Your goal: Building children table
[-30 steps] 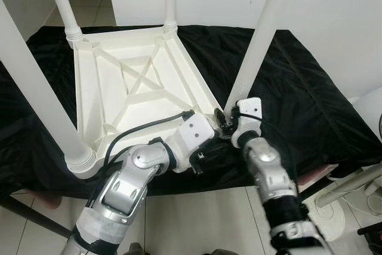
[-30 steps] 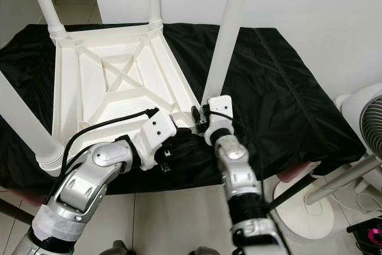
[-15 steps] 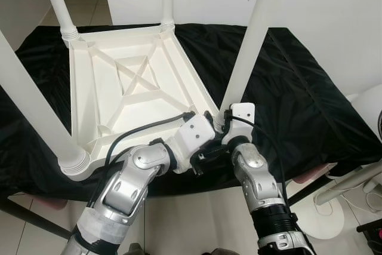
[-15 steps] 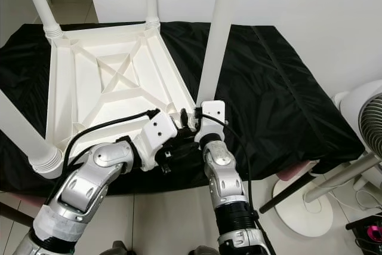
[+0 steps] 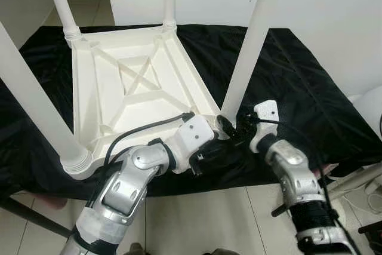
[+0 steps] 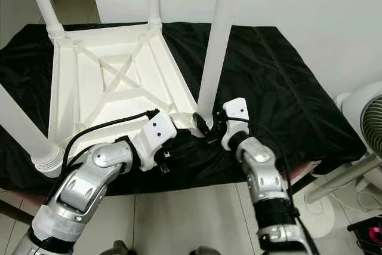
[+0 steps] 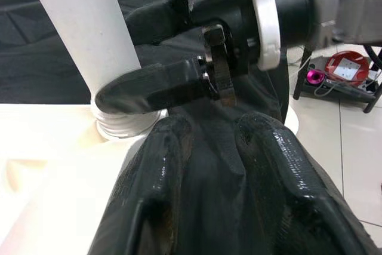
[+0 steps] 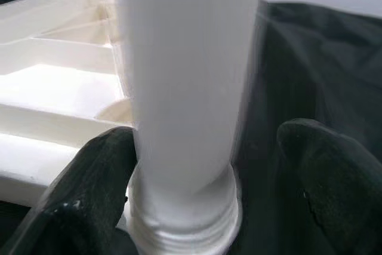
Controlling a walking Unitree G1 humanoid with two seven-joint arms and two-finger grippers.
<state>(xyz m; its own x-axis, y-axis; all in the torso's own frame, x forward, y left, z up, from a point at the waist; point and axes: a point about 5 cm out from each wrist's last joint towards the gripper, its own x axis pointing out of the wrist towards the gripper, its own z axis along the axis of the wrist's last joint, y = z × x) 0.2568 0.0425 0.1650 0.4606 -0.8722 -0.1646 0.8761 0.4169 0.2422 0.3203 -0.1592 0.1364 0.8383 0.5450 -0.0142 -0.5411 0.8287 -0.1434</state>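
White child table (image 5: 128, 82) lies inverted on black cloth (image 5: 298, 88) over the worktop, legs pointing up; left claw (image 5: 210, 152) sits at the table's near right corner, fingers (image 7: 161, 165) spread apart above the cloth, grasping nothing; near right leg (image 5: 250, 40) stands upright in its corner socket; right claw (image 8: 197, 189) straddles that leg's base, one finger (image 8: 98, 177) touching the leg, the other (image 8: 328, 177) apart from it, released.
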